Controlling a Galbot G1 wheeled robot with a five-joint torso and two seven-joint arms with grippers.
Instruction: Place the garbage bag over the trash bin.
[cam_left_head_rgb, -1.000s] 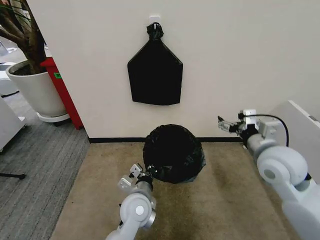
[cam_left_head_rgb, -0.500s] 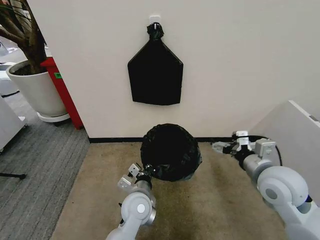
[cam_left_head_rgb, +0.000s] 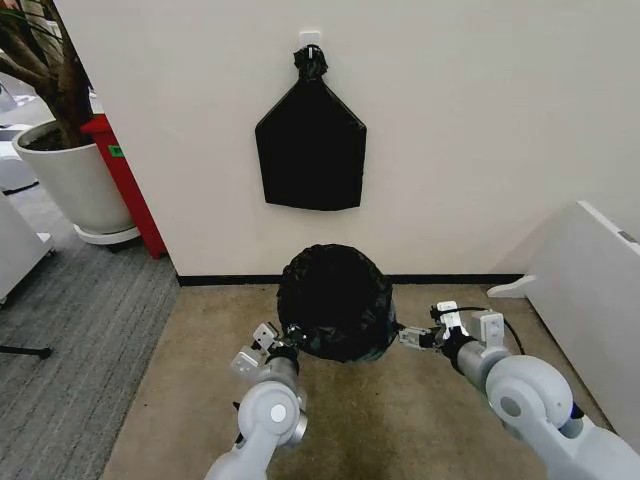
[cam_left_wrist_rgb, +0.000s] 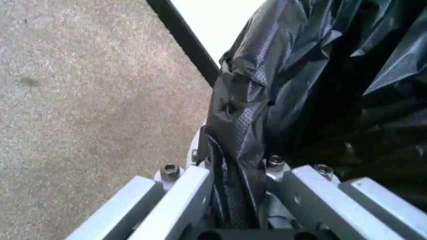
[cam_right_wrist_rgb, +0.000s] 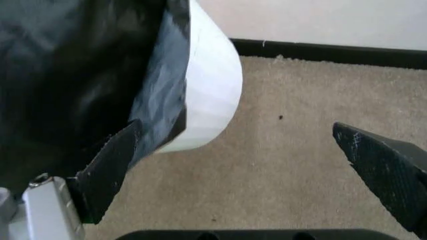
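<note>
Garbage bag (cam_left_head_rgb: 335, 302), the thin crinkly glossy black plastic one, is draped over the small round cream-white plastic trash bin (cam_right_wrist_rgb: 210, 85), which stands on the tan carpet (cam_left_head_rgb: 420, 410) just in front of the black baseboard (cam_left_head_rgb: 230, 280). I use the bin as my landmark. At its left side I see my left gripper (cam_left_head_rgb: 283, 338) pressed against the bag; in the left wrist view a pleated fold of black film runs straight down between the two metal jaws, which are drawn in tight on it. At the bin's right side sits my right gripper (cam_left_head_rgb: 410, 337), just beside the bag. In the right wrist view its dark fingers (cam_right_wrist_rgb: 110, 170) stand wide apart with nothing between them, one lying against the bag's hanging edge, where the bin's bare white wall shows below the film.
</note>
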